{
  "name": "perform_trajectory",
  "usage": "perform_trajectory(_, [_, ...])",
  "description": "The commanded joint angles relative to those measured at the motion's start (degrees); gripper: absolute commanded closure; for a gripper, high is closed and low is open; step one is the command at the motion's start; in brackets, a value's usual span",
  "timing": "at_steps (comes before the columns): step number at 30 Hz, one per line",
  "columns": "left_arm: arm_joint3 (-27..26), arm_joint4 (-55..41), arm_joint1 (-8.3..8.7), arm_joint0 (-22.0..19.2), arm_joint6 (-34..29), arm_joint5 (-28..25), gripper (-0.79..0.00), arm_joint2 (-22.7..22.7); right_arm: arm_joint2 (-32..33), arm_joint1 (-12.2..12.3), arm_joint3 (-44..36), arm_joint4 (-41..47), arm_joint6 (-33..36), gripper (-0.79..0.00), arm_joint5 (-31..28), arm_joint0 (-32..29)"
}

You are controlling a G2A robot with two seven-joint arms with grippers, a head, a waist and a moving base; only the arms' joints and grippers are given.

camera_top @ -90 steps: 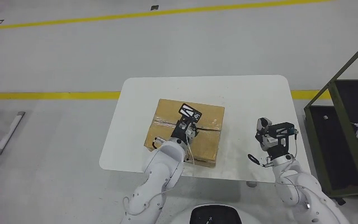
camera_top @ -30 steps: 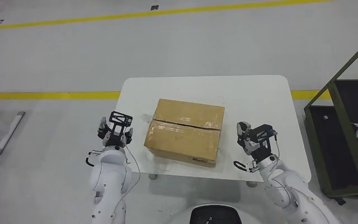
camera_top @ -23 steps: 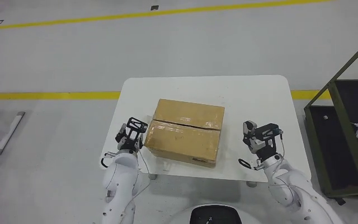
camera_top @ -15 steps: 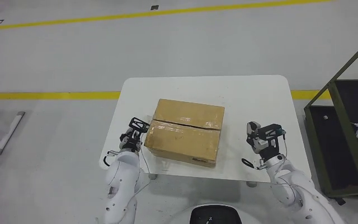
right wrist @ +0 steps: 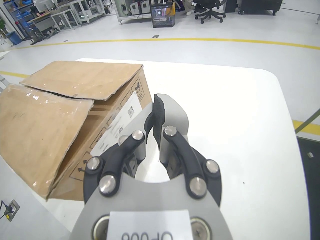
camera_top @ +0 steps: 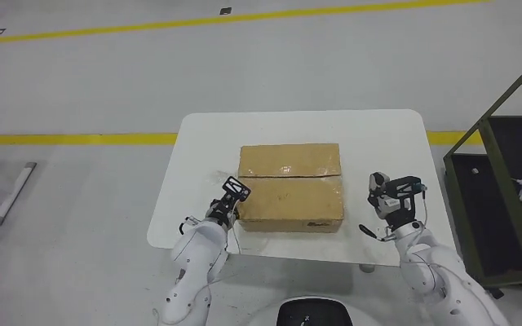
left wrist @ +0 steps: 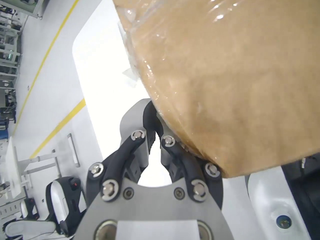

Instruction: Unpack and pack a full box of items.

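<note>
A brown cardboard box with tape over its top seam lies on the white table, its long side now square to the front edge. Its two top flaps sit slightly lifted along a torn seam. My left gripper is shut and pressed against the box's near left corner; its fingertips touch the taped edge. To the right of the box my right gripper is shut, holding nothing, a short way from the labelled end wall.
A dark green metal cart stands right of the table. Bare tabletop lies behind and right of the box. Yellow floor lines run behind the table. Benches and office chairs stand far off.
The left arm swung in from over the table's left part to the box's left corner, and the box turned from skewed to square, shifting right. The right gripper drew back slightly to the right.
</note>
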Motion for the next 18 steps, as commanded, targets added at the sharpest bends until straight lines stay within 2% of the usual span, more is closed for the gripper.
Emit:
perform_trajectory(1, [-1.0,-0.6,-0.11,0.2,-0.3,0.1,-0.102,1.1,0.8,0.0,0.2,0.4,0.1,0.000,0.2,0.0])
perform_trajectory(2, [-1.5,-0.4,-0.14,0.2,-0.6,0.3,-0.172,1.5,1.2,0.1,0.2,0.7,0.1,0.000,0.1,0.1])
perform_trajectory(3, [-2.1,-0.3,-0.19,0.3,-0.7,1.3,-0.702,1.7,1.6,0.1,0.2,0.8,0.0,0.000,0.1,0.1])
perform_trajectory(4, [-2.6,0.1,-0.22,0.3,-0.8,2.1,-0.785,1.9,1.9,0.1,0.2,0.9,0.1,0.000,0.1,0.1])
perform_trajectory(11, [-7.9,4.6,-0.32,-0.2,0.4,9.5,-0.785,1.2,4.2,0.2,1.3,1.9,0.2,0.000,1.0,1.0])
perform_trajectory(18, [-10.1,3.3,-0.67,-3.6,2.0,9.5,-0.785,2.8,1.2,-0.1,7.0,1.3,1.7,0.000,-1.3,4.3])
